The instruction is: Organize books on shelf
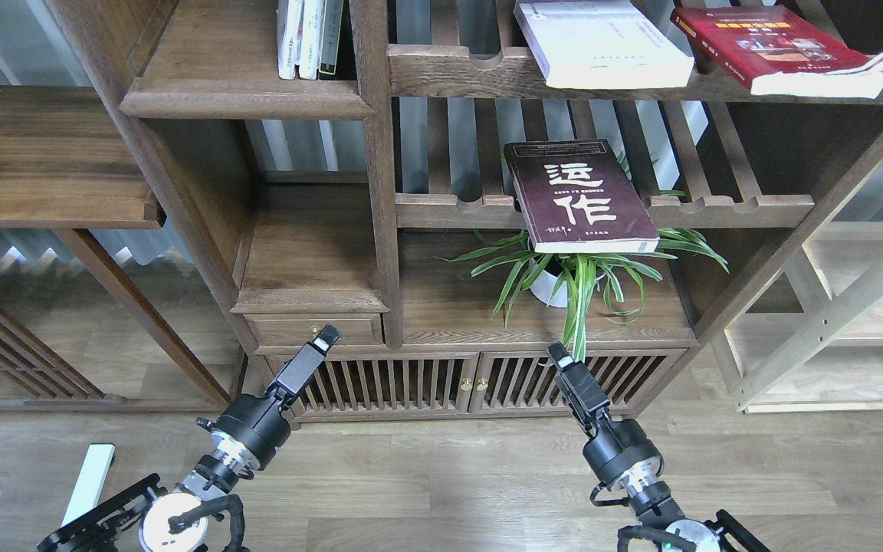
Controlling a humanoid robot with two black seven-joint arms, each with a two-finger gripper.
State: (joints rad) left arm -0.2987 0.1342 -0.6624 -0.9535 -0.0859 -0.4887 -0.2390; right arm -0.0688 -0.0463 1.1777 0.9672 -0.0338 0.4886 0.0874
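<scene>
A dark walnut bookcase [380, 230] fills the view, with slatted racks [602, 207] on its right side; a small drawer [315, 330] and slatted cabinet doors [411, 383] sit at its base; a spider plant [572, 268] stands in one bay; a pale wood rack [832, 337] stands to the right; grey-brown plank floor [441, 475] lies below.

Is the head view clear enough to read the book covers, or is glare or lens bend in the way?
Head view: sharp, evenly lit; the maroon book shows crisp white characters, without glare. Wide-angle bend leans the cabinet posts. The white book is cut by the top edge.
</scene>
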